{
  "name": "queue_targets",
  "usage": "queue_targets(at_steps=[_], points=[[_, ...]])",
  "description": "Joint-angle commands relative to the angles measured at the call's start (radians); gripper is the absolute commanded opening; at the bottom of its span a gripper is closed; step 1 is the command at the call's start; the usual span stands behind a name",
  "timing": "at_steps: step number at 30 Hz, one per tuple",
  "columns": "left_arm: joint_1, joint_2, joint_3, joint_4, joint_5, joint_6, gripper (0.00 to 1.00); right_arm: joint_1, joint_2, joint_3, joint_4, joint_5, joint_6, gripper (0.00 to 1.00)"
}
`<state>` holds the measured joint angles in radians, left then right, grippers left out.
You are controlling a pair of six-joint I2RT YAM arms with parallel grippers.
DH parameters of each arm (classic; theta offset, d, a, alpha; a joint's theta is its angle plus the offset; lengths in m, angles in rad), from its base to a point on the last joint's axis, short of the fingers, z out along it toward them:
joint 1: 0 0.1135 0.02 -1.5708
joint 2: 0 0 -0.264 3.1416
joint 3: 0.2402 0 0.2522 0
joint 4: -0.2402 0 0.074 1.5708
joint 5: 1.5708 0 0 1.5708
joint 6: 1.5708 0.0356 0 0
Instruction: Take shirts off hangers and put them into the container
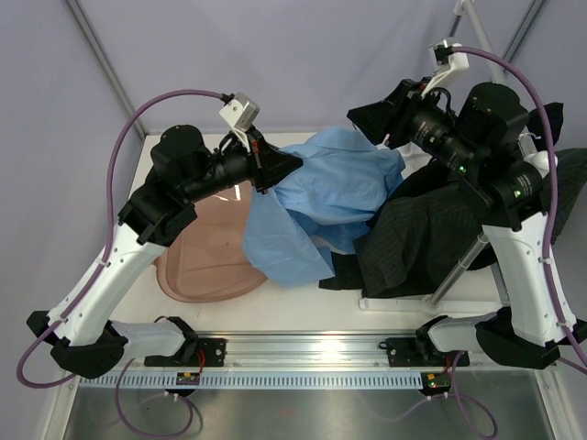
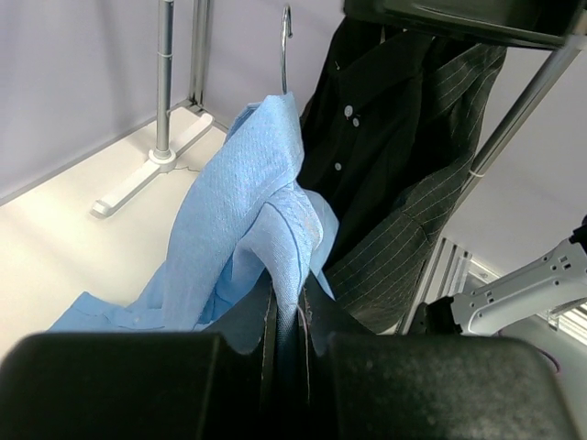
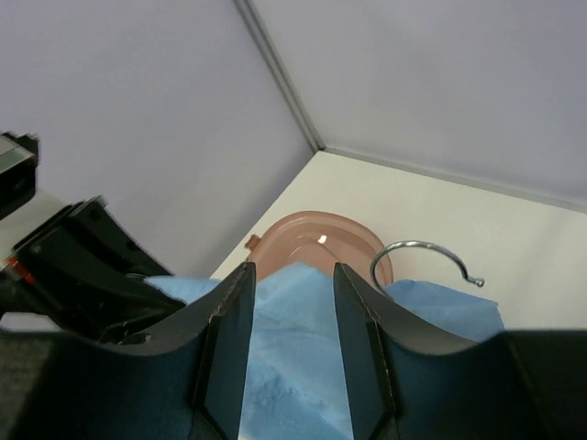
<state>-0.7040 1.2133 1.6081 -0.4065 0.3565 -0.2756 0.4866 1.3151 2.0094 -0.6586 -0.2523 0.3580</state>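
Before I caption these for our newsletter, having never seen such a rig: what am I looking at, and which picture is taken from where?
Two robot arms are bolted at the near edge of a white table. The wide picture looks down from above and behind them; the other two come from a camera on each wrist. The left gripper is pinched shut on a light blue shirt, with a hanger's silver hook poking from its collar. The right gripper hovers over the same shirt, jaws apart. A pinkish container lies on the table, partly under that shirt. The dark shirts hang at the right.
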Motion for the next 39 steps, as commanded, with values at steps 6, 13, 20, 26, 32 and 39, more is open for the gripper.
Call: queue_targets(at_steps=[6,13,20,26,32,39], points=[[-0.009,0.002,0.033,0.043,-0.019,0.039,0.00,0.113,0.078,0.084,-0.096,0.381,-0.024,0.47],[-0.011,0.018,0.064,0.020,-0.027,0.064,0.00,0.136,0.035,0.022,-0.092,0.475,-0.017,0.46],[-0.011,0.023,0.072,0.023,-0.014,0.064,0.00,0.138,0.036,0.012,-0.096,0.481,-0.031,0.46],[-0.011,0.017,0.061,0.040,0.015,0.052,0.00,0.139,0.072,0.020,-0.076,0.459,-0.019,0.45],[-0.009,0.011,0.059,0.054,0.050,0.039,0.00,0.138,0.088,0.011,-0.047,0.452,-0.013,0.45],[-0.011,-0.003,0.032,0.057,0.047,0.041,0.00,0.138,0.131,0.048,-0.076,0.478,-0.019,0.00]])
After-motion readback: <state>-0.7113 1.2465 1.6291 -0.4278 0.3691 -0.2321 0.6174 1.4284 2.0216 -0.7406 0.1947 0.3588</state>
